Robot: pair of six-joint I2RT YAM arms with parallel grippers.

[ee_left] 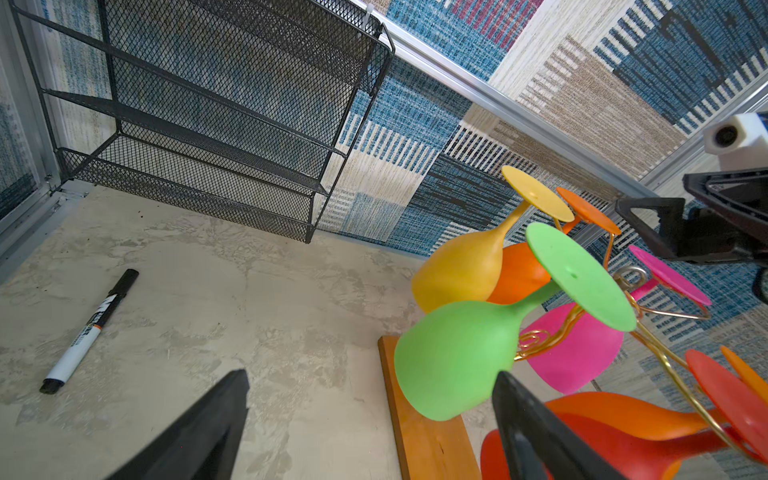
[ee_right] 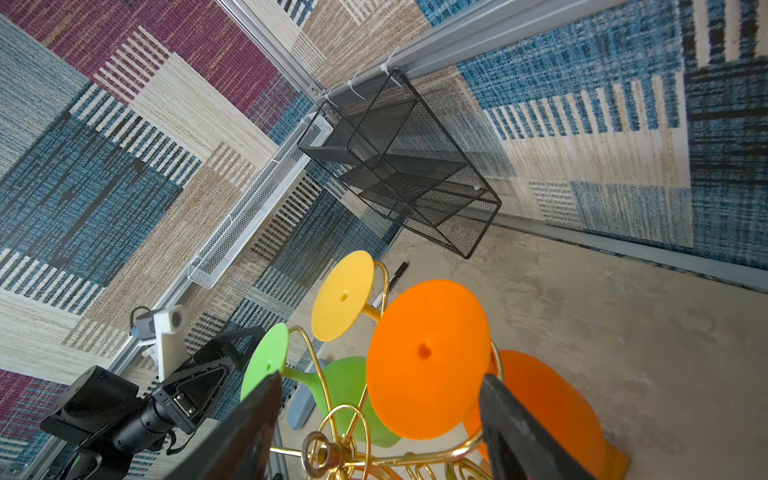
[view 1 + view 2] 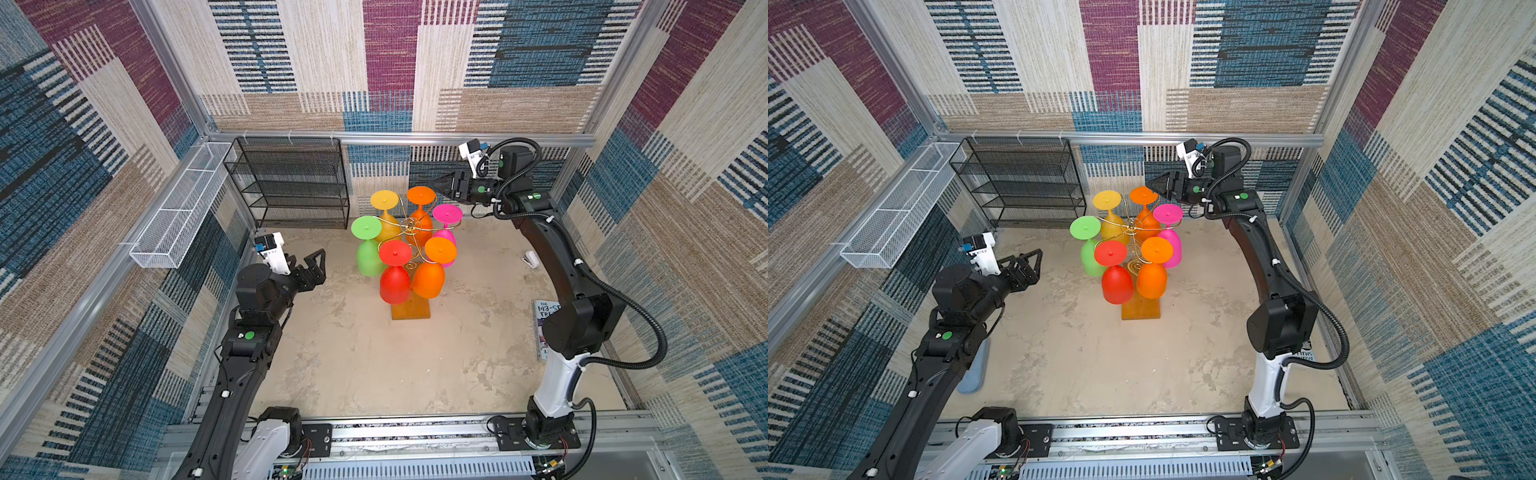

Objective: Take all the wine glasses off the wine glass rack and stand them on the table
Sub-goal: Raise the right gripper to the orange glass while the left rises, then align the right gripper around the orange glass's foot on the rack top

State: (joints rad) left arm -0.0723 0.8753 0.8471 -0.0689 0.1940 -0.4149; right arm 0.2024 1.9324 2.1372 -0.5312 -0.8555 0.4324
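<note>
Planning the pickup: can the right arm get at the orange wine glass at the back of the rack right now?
Probably yes: the right hand is open, straddling the foot of the back orange wine glass, nothing between; the rack wire runs close by.

I worked in a robotics lab test cell, not a home. Aluminium frame rails [image 3: 399, 139] boxed in a concrete-look tabletop [image 3: 374, 365]. Patchwork woven panels [image 3: 291, 62] lined the walls from 9 through 12 to 3 o'clock. My left arm [image 3: 232, 374] and right arm [image 3: 552, 249] stood bolted to a slotted mounting rail [image 3: 415, 432] at 6 o'clock.
</note>
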